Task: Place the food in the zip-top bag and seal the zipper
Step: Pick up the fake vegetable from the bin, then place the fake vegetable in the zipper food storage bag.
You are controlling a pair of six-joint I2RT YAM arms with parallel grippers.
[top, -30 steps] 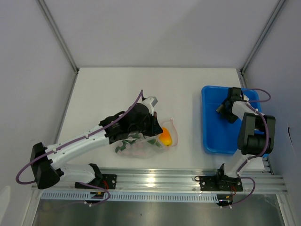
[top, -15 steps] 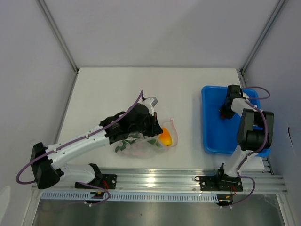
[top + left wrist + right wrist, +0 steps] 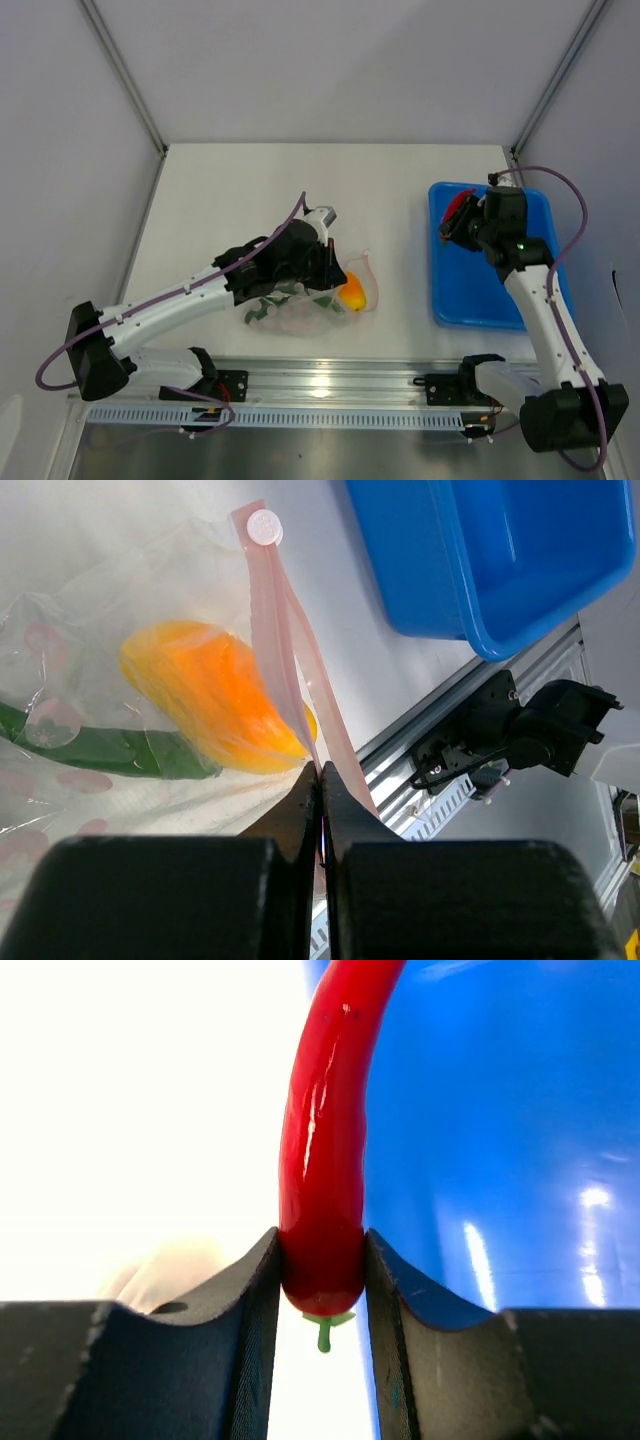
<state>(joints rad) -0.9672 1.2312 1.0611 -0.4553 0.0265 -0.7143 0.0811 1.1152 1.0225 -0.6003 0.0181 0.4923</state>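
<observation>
While my right gripper (image 3: 320,1260) clamps the red chili pepper (image 3: 325,1150) above the blue bin's (image 3: 490,290) ten o'clock corner, my left gripper (image 3: 320,798) pinches the zipper (image 3: 283,630) of the zip-top bag (image 3: 290,312), yellow-orange piece (image 3: 205,705) inside at three o'clock.

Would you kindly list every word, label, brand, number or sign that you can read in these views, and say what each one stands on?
No text can be read in any view.
The zip-top bag bears only faint pink dots, no letters.
The zipper ends in a round tab; any mark on it is too small to tell.
The blue bin and the red chili pepper show no lettering.
</observation>
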